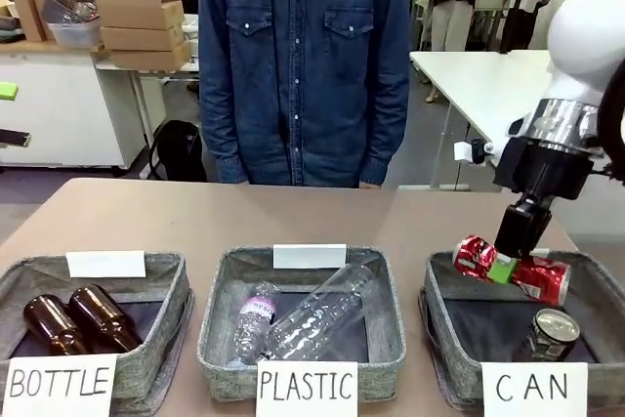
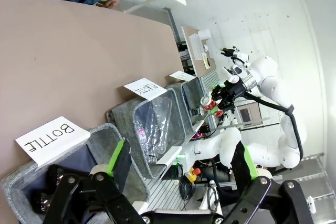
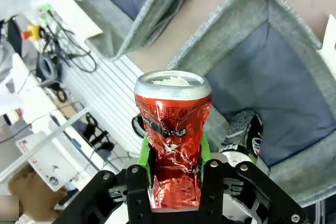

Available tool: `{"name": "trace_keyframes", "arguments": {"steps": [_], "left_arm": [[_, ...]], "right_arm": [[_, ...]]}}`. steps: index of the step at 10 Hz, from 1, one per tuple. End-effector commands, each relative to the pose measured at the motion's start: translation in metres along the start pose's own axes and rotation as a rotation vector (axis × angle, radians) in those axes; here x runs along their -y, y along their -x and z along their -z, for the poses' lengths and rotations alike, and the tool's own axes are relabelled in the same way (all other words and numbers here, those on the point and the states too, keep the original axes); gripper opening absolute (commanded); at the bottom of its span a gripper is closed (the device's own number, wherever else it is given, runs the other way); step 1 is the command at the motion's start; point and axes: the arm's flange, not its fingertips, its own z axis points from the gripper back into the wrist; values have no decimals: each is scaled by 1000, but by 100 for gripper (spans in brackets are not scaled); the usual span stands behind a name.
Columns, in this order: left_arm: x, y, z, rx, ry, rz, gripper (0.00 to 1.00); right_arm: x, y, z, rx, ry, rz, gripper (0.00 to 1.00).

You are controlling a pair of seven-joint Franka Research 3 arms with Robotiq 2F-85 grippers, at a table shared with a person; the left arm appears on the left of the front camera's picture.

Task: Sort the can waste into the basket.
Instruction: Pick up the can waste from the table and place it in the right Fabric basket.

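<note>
Nearest the robot, three grey baskets stand in a row along the near edge of the counter (image 1: 195, 222), each with a paper sign. The left one, signed BOTTLE (image 1: 93, 324), holds brown glass bottles (image 1: 78, 321). The middle one, signed PLASTIC (image 1: 298, 324), holds clear plastic bottles (image 1: 303, 317). The right one is the CAN basket (image 1: 596, 310).

The dark can (image 1: 552, 334) already lies inside the CAN basket, at its near right, silver top showing.

The red can (image 1: 513, 269) is held in the air above the CAN basket, over its far left part, lying roughly level. The right end effector (image 1: 506, 266) pinches it across the crushed middle, green pads on both sides. In the right wrist view the red can (image 3: 173, 129) is badly dented, silver end tipped toward the camera, with the basket's dark bottom beyond it.

Handling judgement: the can looks light and thin-walled, and it yields under pressure. The crumpled middle gives the pads a firm seat; the smooth rim would likely slip. A drop from here should do no harm.

The left end effector (image 2: 178, 174) is spread, holding nothing, above the BOTTLE basket.

A person in a denim shirt (image 1: 303, 56) stands at the far side.
</note>
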Motion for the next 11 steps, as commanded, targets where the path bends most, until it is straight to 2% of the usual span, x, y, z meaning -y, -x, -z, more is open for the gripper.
{"name": "trace_keyframes", "arguments": {"steps": [1, 2, 3, 4, 5, 11], "left_arm": [[2, 1, -2, -7, 8, 18, 100], [2, 1, -2, -7, 8, 18, 100], [2, 1, -2, -7, 8, 18, 100], [2, 1, -2, -7, 8, 18, 100], [2, 1, -2, -7, 8, 18, 100], [2, 1, -2, -7, 8, 18, 100]], "right_arm": [[4, -16, -5, 49, -38, 33, 0], [7, -19, -5, 42, -47, 42, 0], [11, -21, -6, 40, -61, 55, 46], [13, -21, -4, 47, -50, 71, 97], [14, -22, -3, 42, -50, 69, 100], [21, -23, 1, 53, -70, 90, 100]]}}
